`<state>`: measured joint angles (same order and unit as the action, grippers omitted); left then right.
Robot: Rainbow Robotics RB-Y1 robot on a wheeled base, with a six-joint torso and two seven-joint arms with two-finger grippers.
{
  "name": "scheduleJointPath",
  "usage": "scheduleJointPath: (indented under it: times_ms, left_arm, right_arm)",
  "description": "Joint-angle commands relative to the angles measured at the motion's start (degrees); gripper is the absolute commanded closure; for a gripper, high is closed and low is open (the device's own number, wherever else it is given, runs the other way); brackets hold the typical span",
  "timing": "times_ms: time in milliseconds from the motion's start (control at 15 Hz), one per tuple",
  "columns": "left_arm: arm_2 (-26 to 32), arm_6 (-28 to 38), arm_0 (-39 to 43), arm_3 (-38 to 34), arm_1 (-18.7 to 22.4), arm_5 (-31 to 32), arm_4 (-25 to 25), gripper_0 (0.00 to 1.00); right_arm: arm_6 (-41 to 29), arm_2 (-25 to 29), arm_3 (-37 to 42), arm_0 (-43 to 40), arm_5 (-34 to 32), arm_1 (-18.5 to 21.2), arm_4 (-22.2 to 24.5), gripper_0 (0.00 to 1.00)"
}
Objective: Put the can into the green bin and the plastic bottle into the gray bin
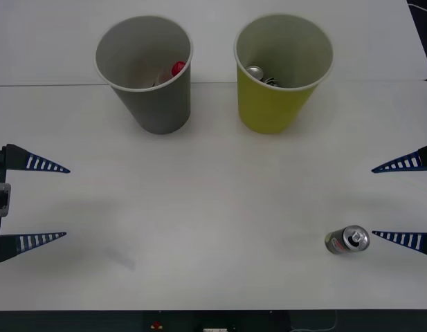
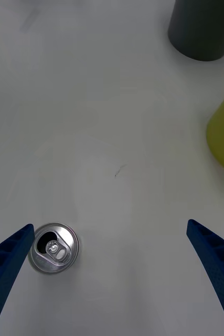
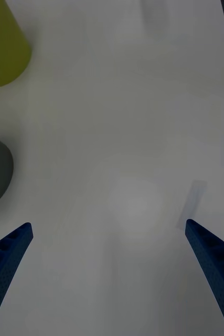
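Front view: the gray bin (image 1: 145, 72) and the green bin (image 1: 282, 69) stand upright side by side at the far side of the white table (image 1: 213, 207), near each other but apart. The gray bin holds something with a red cap; the green bin already holds silver-topped items. 1 can (image 1: 347, 239) stands upright near the front right of the table, with a silver top and a dark body (its label cannot be read here). The right gripper (image 1: 403, 201) sits at the right edge with its jaws spread wide and empty; its nearer finger tip is just beside the can. The left gripper (image 1: 33, 202) waits at the left edge, also spread wide and holding nothing.

Right wrist view: the can shows from above, pull-tab visible, just beside 1 blue finger (image 2: 7, 262) rather than centred between the 2. Both bins lie ahead, the green one nearer.

Left wrist view: the 2 fingers frame bare table, with parts of both bins off to 1 side.

Step in hand, as judged: the approach to the can. Shift the right gripper sideways until the can sits midway between the fingers, then descend and close across the body below the rim. Closing off-centre risks tipping the can or pushing it away.
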<state>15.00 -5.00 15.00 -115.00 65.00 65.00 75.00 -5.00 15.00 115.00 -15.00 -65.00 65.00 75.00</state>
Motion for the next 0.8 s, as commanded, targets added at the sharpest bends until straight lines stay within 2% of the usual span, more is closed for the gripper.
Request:
scheduleJointPath:
  times_ms: [67,467,800]
  left_arm:
    - [0.00,0.00,0.00,0.00,0.00,0.00,0.00,0.00]
    - [0.00,0.00,0.00,0.00,0.00,0.00,0.00,0.00]
    - [0.00,0.00,0.00,0.00,0.00,0.00,0.00,0.00]
  right_arm:
    - [0.00,0.00,0.00,0.00,0.00,0.00,0.00,0.00]
    - [0.96,-0.59,-1.36,-0.91,-0.13,1.53,-0.20,0.00]
    - [4.03,-0.59,-4.96,-3.55,-0.13,1.53,-4.60,0.00]
